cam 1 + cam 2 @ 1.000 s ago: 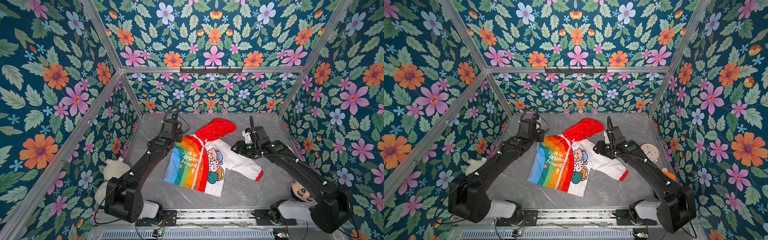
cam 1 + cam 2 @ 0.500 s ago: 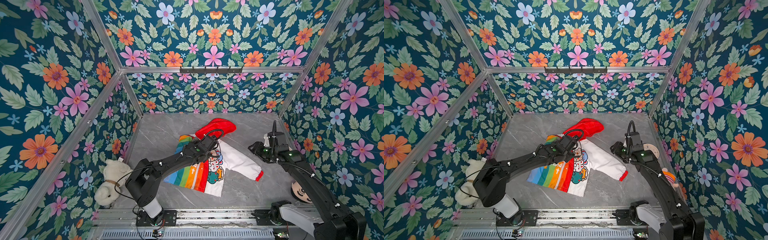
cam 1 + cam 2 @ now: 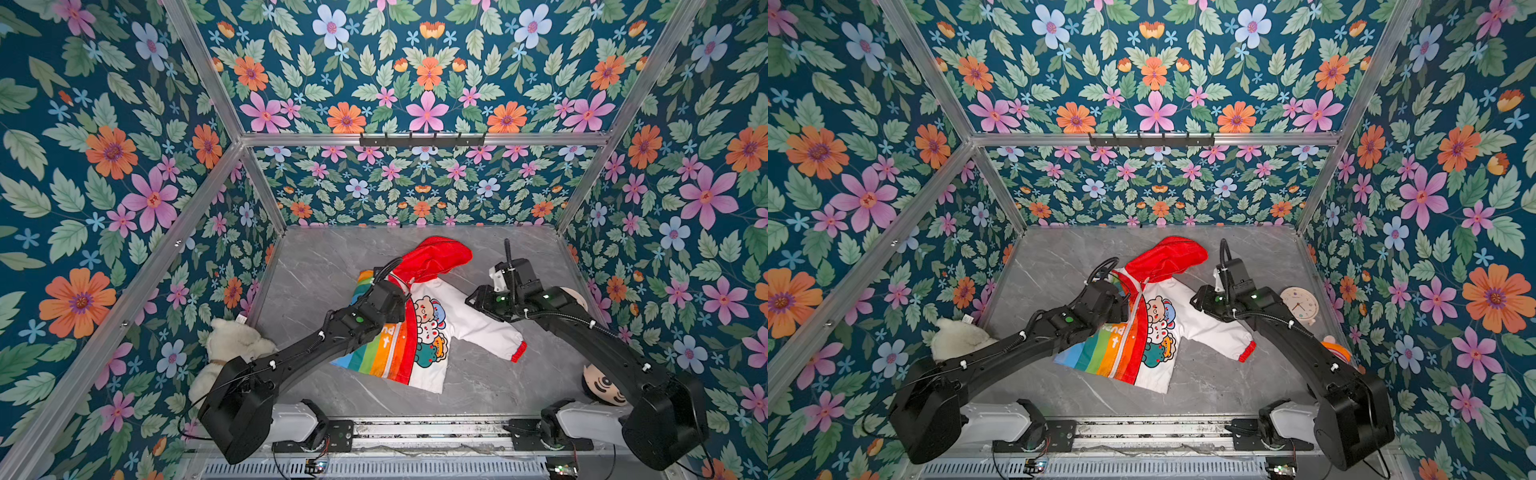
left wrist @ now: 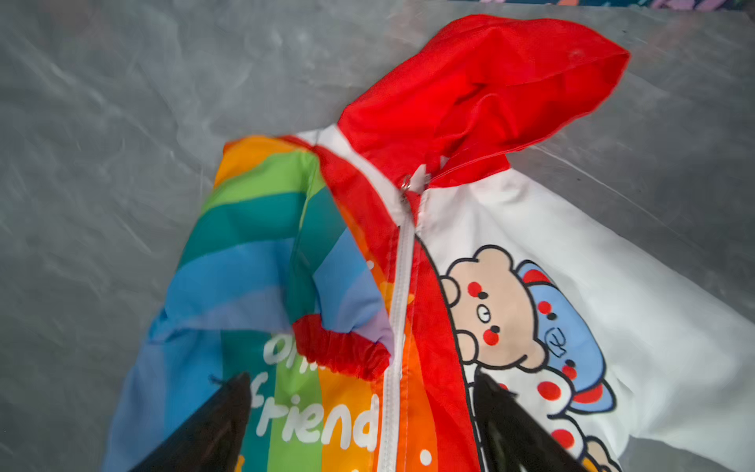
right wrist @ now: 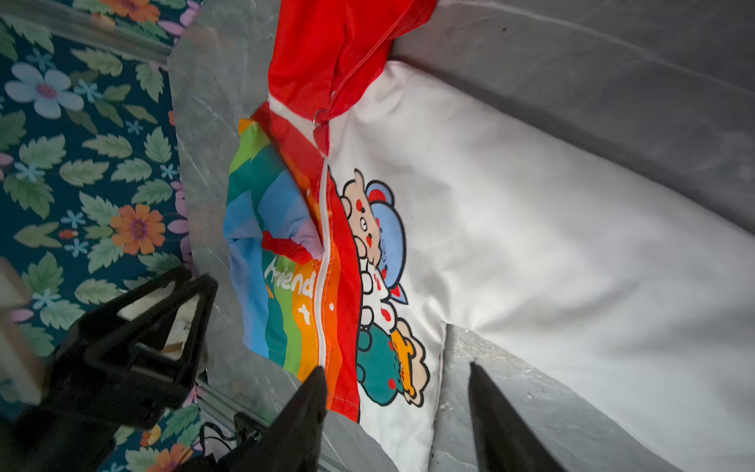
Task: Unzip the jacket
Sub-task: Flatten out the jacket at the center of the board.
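The jacket [image 3: 457, 316] is laid flat beneath the parted left gripper [image 4: 363, 384] and near the parted right gripper [image 5: 396, 370]

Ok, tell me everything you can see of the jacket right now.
The jacket is thin and hooded, lying front-up on the grey table, red hood toward the back wall. One half is rainbow-striped with white lettering, the other white with cartoon animals. The white zipper is closed to the collar, metal pull at the top. The rainbow sleeve is folded over the chest, red cuff beside the zipper; the white sleeve lies spread sideways. The left gripper, open, straddles the zipper; contact is unclear.
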Motion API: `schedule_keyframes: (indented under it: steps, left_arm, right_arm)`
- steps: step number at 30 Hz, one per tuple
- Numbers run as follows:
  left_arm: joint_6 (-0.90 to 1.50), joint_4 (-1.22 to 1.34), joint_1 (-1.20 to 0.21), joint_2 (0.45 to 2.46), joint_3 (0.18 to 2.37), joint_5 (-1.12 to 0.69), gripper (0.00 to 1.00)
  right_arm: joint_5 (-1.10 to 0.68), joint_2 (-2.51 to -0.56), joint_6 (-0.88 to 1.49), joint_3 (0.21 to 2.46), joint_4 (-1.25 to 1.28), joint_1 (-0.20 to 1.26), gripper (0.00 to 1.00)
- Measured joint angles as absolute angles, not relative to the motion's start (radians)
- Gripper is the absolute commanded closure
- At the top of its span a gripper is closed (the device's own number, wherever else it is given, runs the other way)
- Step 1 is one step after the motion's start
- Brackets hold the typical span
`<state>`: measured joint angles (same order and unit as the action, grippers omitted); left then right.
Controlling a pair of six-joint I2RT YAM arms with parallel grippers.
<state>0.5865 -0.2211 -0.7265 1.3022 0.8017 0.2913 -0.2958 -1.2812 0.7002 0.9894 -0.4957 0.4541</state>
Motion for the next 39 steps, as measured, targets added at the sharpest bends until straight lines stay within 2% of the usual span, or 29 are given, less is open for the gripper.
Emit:
schedule_keyframes:
  steps: [6,8,13,18,29,39]
  left_arm:
    - [0.766,-0.058,-0.564,1.274,0.634,0.108,0.34]
    - [0.785,-0.006,-0.543,1.298,0.629,0.04,0.39]
    - [0.804,0.07,-0.514,1.37,0.639,-0.046,0.45]
    - [0.804,0.069,-0.514,1.425,0.673,-0.069,0.47]
    - [0.781,-0.01,-0.513,1.497,0.757,-0.022,0.62]
    - [0.755,-0.089,-0.513,1.552,0.807,0.034,0.6]
  right_arm:
    - [-0.226,-1.36,0.639,1.003,-0.365,0.641,0.45]
    - [-0.205,-1.383,0.625,0.997,-0.313,0.665,0.46]
    - [-0.161,-1.422,0.646,0.986,-0.237,0.67,0.46]
    - [-0.146,-1.426,0.651,0.986,-0.223,0.671,0.47]
    - [-0.127,-1.426,0.655,0.988,-0.235,0.671,0.47]
    - [-0.128,-1.425,0.656,0.99,-0.244,0.671,0.47]
